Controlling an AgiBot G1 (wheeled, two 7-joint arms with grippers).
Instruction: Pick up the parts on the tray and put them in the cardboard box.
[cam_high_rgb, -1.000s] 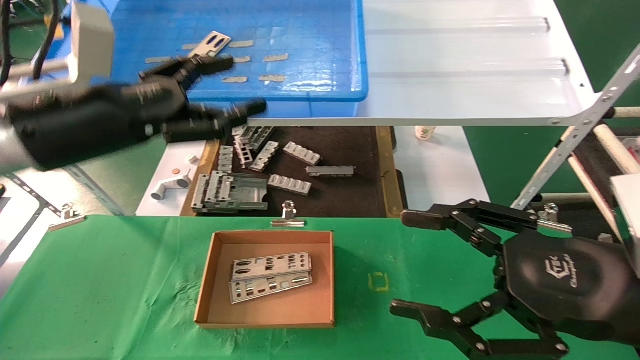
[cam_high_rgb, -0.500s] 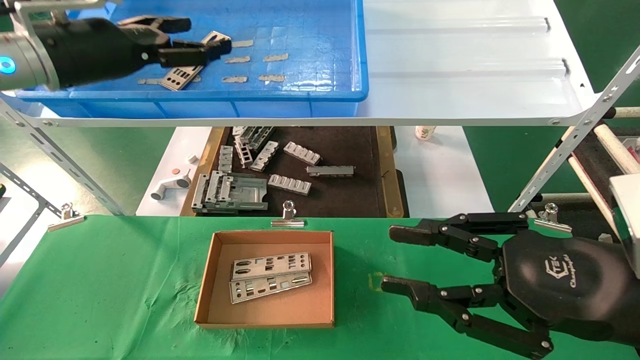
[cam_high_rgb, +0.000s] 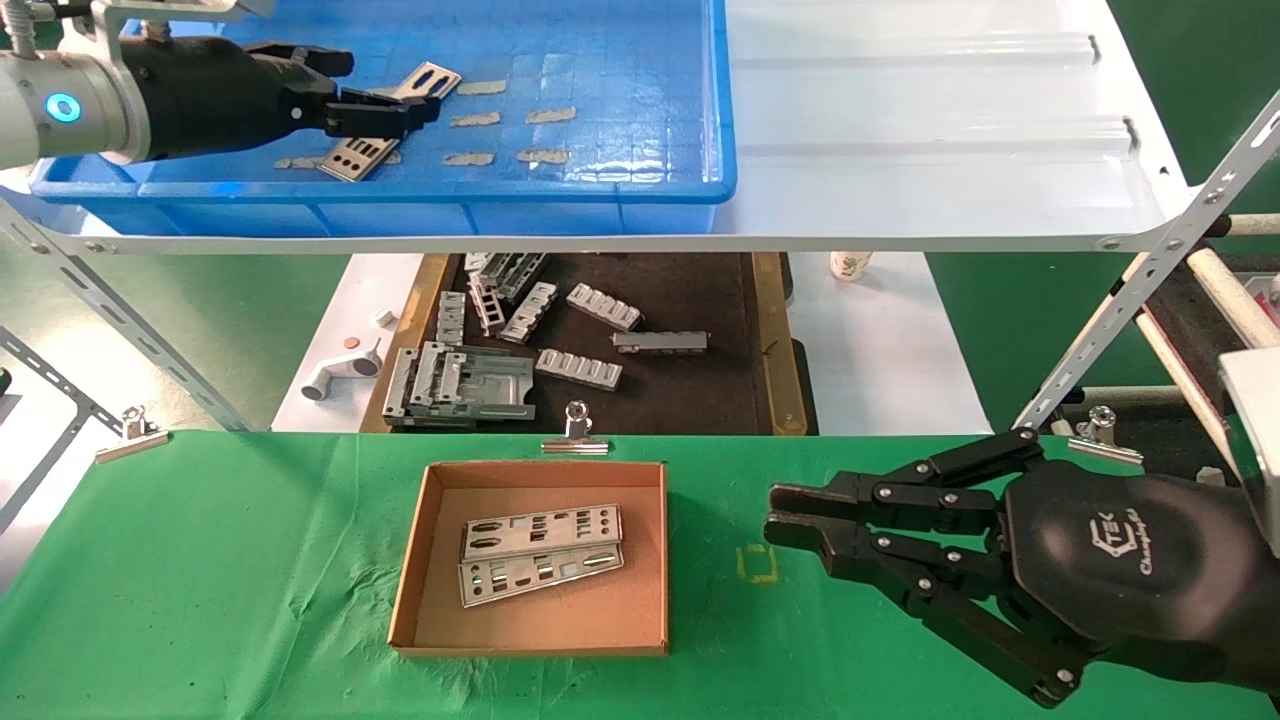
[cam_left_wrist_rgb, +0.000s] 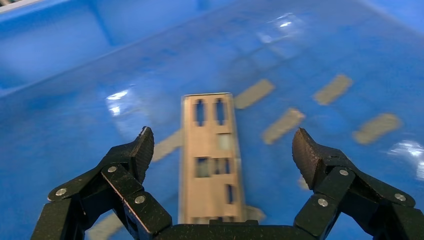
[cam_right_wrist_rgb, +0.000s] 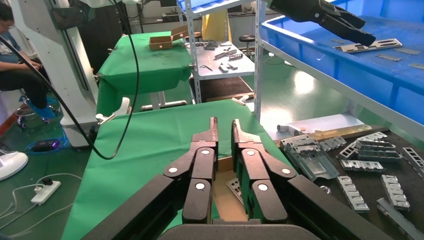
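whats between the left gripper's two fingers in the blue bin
In the left wrist view the open left gripper straddles a thin silver metal plate with port cut-outs, lying flat on the blue plastic tray; neither finger visibly touches it.

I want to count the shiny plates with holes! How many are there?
3. Two plates overlap in the cardboard box; one plate lies in the blue tray under the left gripper. Others may be hidden.

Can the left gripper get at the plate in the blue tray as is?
Probably yes. The left gripper hangs open over the plate, fingers on either side, the plate between them on the tray floor.
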